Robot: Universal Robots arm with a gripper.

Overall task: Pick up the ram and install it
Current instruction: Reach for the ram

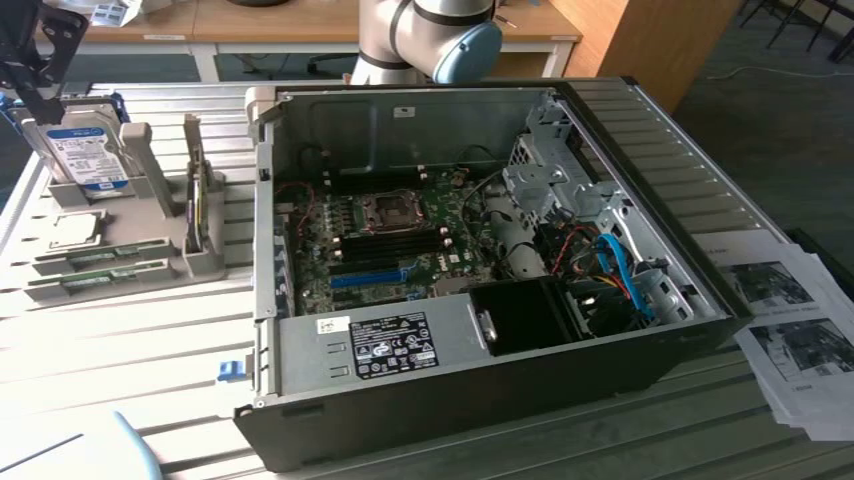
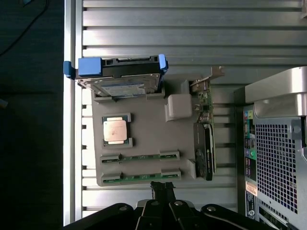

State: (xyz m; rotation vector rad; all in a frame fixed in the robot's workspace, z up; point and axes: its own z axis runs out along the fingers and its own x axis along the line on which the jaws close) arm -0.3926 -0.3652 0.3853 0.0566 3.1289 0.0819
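Gripper (image 2: 163,186) was held clenched, empty, near the ram (image 2: 140,176); squaring along its length was seemingly needed.

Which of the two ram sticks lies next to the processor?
The ram stick bordering the processor; the other ram stick lies one slot farther, at the holder's edge.

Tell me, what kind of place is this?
Probably a robot lab or computer workshop. A robot arm stands behind an open PC case, and beside the case is a tray holding computer parts.
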